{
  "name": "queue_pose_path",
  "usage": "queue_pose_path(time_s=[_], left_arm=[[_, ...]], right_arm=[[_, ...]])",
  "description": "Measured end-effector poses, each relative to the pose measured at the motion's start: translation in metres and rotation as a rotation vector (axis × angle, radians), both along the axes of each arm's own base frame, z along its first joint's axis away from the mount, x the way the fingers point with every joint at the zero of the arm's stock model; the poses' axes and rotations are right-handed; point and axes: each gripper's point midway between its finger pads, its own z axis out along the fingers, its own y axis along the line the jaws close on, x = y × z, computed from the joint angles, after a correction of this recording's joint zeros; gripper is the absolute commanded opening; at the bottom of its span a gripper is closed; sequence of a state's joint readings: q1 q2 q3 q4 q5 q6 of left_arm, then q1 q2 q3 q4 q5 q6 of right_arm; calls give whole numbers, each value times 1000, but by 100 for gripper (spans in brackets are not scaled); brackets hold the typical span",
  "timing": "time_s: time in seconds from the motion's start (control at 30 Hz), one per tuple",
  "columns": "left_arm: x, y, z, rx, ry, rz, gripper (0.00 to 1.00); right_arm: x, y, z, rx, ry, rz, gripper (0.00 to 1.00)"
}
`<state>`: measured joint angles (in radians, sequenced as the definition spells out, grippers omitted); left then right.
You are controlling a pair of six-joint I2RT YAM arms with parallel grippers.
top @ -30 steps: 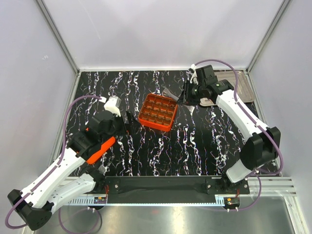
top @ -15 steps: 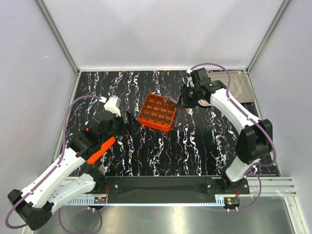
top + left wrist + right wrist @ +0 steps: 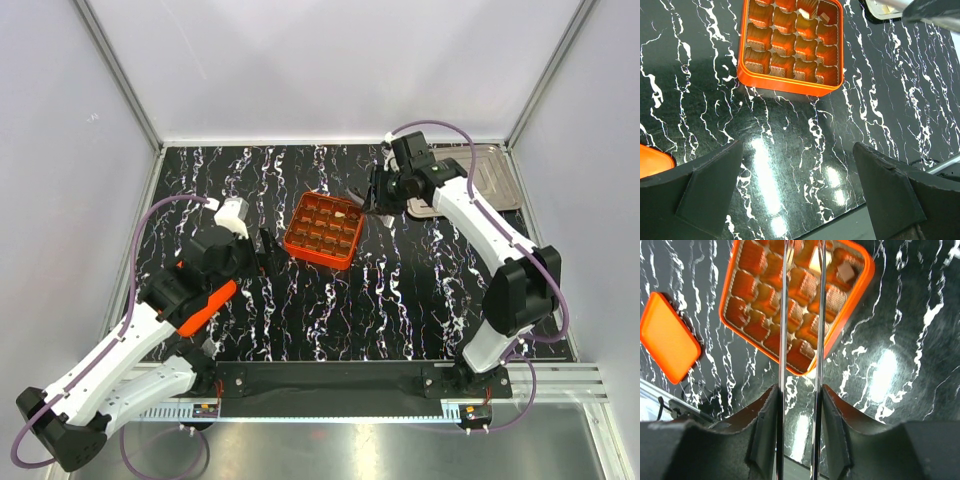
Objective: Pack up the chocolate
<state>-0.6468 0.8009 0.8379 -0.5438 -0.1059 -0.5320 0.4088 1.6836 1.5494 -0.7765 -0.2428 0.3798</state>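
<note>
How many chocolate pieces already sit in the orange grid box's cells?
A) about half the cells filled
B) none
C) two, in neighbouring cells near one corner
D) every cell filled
C: the right wrist view shows a cream piece and a brown piece in adjacent cells near a corner of the orange grid box; the other cells look empty.

2 chocolates (image 3: 816,261) in 1 orange grid box (image 3: 323,229); 1 orange lid (image 3: 667,337); 1 metal tray (image 3: 497,176).

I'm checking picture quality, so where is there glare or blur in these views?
Left wrist: bright lamp glare on the table before the sharp box. Right wrist: glare patch right of the box, near fingers streaked and soft. Top: even light, no strong glare.
</note>
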Motion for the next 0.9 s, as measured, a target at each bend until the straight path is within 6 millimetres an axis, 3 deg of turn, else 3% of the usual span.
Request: queue_pose_path(time_s=[0.13, 0.27, 0.37, 0.47, 0.6, 0.7, 0.77, 0.9], left_arm=[[0, 0, 0, -1, -1, 0, 99], [0, 0, 2, -3, -5, 0, 99], [-1, 1, 3, -7, -10, 0, 99], [-2, 2, 6, -14, -18, 0, 99], [-4, 3, 10, -24, -32, 0, 99], [-4, 3, 11, -24, -32, 0, 99], [-4, 3, 10, -24, -31, 0, 99], [-5, 4, 10, -22, -29, 0, 99]], right_arm=[[7, -4, 15, -24, -42, -12, 44], [18, -24, 32, -127, -109, -65, 45], [30, -55, 47, -237, -162, -144, 45], [45, -100, 54, -310, -182, -253, 45], [63, -182, 40, -395, -127, -442, 52], [71, -224, 19, -428, -63, -531, 54], [75, -237, 3, -446, -19, -553, 54], [80, -242, -23, -463, 41, -551, 56]])
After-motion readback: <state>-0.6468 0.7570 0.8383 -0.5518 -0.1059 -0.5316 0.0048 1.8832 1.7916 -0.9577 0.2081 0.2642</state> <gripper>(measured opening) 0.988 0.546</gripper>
